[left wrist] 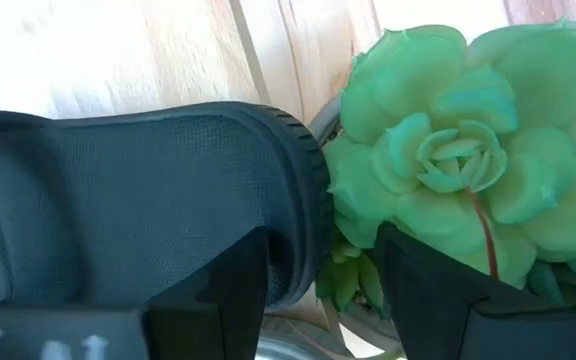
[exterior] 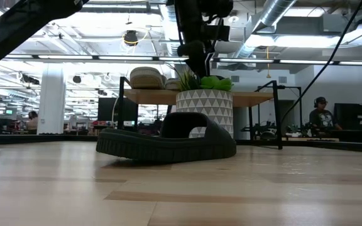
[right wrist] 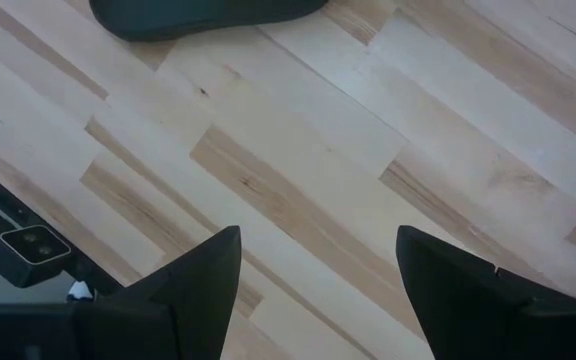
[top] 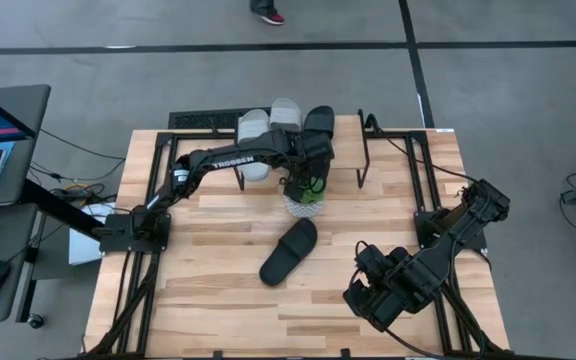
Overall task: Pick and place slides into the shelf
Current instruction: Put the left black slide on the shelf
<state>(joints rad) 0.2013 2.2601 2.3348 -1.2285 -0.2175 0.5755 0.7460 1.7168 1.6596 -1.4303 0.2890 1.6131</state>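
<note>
A low shelf (top: 348,150) with a wood plank top stands at the table's far side. Two light grey slides (top: 268,125) and one black slide (top: 319,122) lie side by side on it. A second black slide (top: 290,250) lies sole down on the table's middle, large in the low view (exterior: 168,141). My left gripper (top: 313,165) is open over the near end of the shelf's black slide (left wrist: 138,200). One finger is above its footbed and the other is beyond its rim, over the plant. My right gripper (right wrist: 318,250) is open above bare table at the near right. My left gripper comes down from above at the near end of the black slide on the shelf. One finger (left wrist: 218,295) stands over the footbed and the other (left wrist: 438,300) stands outside the end rim (left wrist: 308,190). I cannot tell whether either finger touches the slide.
A white patterned pot with a green succulent (top: 305,197) stands on the table just near of the shelf, right below my left gripper. Black frame bars run along the table's sides. Bare wood lies around the loose black slide. A person's shoe (top: 268,14) shows beyond the far edge.
</note>
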